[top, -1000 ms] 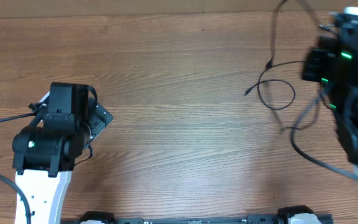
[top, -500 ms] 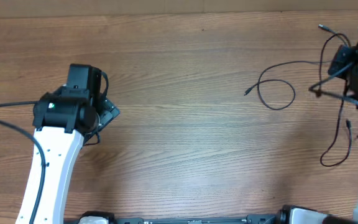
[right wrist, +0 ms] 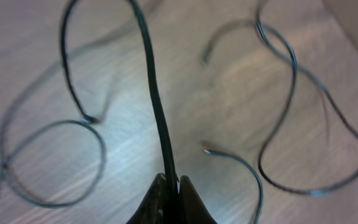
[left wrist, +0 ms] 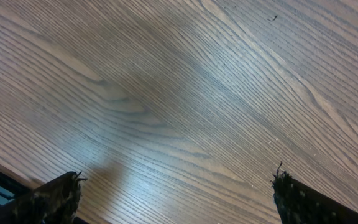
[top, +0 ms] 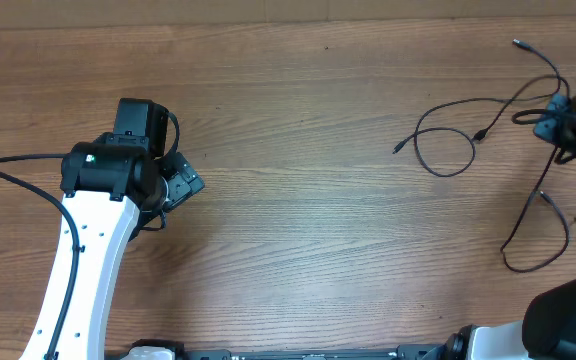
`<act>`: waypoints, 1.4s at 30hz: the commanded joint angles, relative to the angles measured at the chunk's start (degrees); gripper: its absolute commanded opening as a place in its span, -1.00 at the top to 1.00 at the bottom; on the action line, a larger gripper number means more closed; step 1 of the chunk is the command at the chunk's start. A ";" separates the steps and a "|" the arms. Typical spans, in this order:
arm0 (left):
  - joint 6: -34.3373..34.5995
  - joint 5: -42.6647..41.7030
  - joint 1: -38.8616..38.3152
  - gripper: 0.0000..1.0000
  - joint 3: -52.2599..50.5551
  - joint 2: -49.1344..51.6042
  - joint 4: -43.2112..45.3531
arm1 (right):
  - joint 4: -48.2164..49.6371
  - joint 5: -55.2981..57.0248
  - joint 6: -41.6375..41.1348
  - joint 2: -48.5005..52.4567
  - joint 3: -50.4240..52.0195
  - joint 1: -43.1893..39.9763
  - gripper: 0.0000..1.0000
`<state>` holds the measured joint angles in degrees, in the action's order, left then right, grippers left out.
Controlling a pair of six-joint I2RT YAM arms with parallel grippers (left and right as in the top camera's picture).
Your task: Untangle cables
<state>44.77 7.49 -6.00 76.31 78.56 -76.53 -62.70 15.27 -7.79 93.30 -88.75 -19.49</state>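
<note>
Several thin black cables lie at the table's right end. One forms a loop (top: 444,152) with a small plug end (top: 396,148). Another cable (top: 530,250) hangs down in a curve along the right edge. My right gripper (top: 553,127) is at the far right, shut on a black cable (right wrist: 157,118) that rises from between its tips (right wrist: 171,184). In the right wrist view a loop (right wrist: 48,163) lies to the left and a silver-tipped end (right wrist: 207,150) to the right. My left gripper (top: 186,186) is far to the left, open (left wrist: 176,190) over bare wood.
The wooden table (top: 298,120) fills the view. The left arm's own thick wire (top: 18,165) trails off to the left edge. The table's far edge (top: 268,22) runs along the top.
My right arm has pulled back towards the right edge with the cable in its grip, lowering it towards the table. The left arm has shifted a little right and down.
</note>
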 commanded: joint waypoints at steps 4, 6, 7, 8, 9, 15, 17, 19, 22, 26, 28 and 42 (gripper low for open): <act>-0.92 -1.09 -0.02 -0.99 0.35 0.09 0.46 | -0.24 0.11 -8.72 0.98 7.10 -5.57 0.92; -0.90 -1.09 -0.02 -0.99 0.35 0.09 0.76 | 0.00 0.09 -11.15 0.98 10.12 -6.82 0.92; -0.90 -1.01 -0.02 -0.99 0.35 0.09 1.18 | 0.44 0.09 -12.09 0.98 11.56 -7.08 0.92; -0.94 -0.85 -0.02 -0.99 0.33 0.09 1.90 | 1.01 0.07 -12.26 1.01 12.81 -7.26 0.92; -1.07 -0.92 -0.02 -0.99 0.33 0.09 2.47 | 2.49 0.09 -12.98 1.03 14.49 -7.26 0.81; -1.11 -1.16 0.00 -0.99 0.35 0.07 2.80 | 6.36 -1.77 -13.46 1.01 16.37 -7.26 -1.00; -4.09 -1.14 0.00 -0.99 0.35 0.07 3.91 | 6.12 -4.85 -13.44 0.96 14.60 -7.26 -1.00; -6.99 -1.22 -0.02 -0.99 0.35 -0.04 4.63 | 5.25 -5.79 -13.44 0.72 11.93 -7.26 -1.00; -9.70 -1.99 -0.02 -0.99 0.37 -1.70 4.72 | 4.52 -6.01 -13.49 -1.99 2.14 -7.15 -1.00; -10.12 -2.14 -0.02 -0.99 0.35 -5.11 5.42 | 5.46 -8.20 -13.46 -5.07 -6.73 -7.15 -1.00; -10.12 -2.32 -0.04 -0.99 0.35 -8.48 6.19 | 7.87 -10.78 -13.46 -6.97 -11.34 -7.15 -1.00; -11.41 3.87 -0.13 -0.98 0.35 -38.53 1.46 | 37.53 -48.00 -13.42 -12.59 -14.88 -5.31 -1.00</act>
<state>34.48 6.98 -6.00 76.34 43.42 -73.30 -26.33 -26.55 -21.02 80.75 -103.35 -25.87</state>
